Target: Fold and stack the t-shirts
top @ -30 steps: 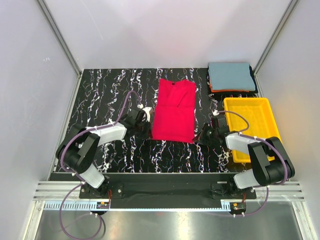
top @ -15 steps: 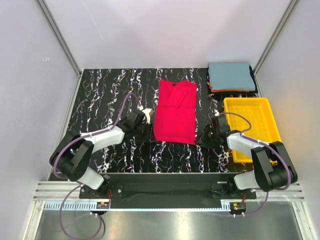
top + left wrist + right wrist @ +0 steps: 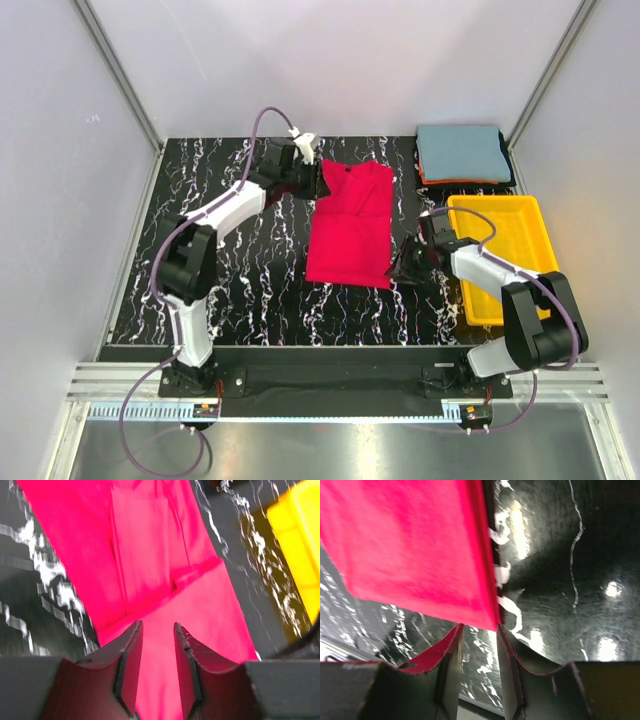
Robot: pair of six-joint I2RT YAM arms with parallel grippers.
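Observation:
A bright red t-shirt (image 3: 350,225) lies folded lengthwise in the middle of the black marbled table. It fills the left wrist view (image 3: 165,580) and shows in the right wrist view (image 3: 410,550). My left gripper (image 3: 318,178) is open at the shirt's far left corner, jaws apart over the red cloth (image 3: 157,630). My right gripper (image 3: 398,272) is open at the shirt's near right corner, jaws either side of the corner tip (image 3: 477,630). A stack of folded shirts with a grey-blue one (image 3: 462,152) on top, over orange and dark ones, sits at the far right.
A yellow plastic tray (image 3: 500,255) stands right of the red shirt, close to my right arm; its edge shows in the left wrist view (image 3: 300,540). Grey walls enclose the table on three sides.
My left arm has swung from the shirt's near left side up to its far left corner. My right gripper has shifted slightly along the near right corner.

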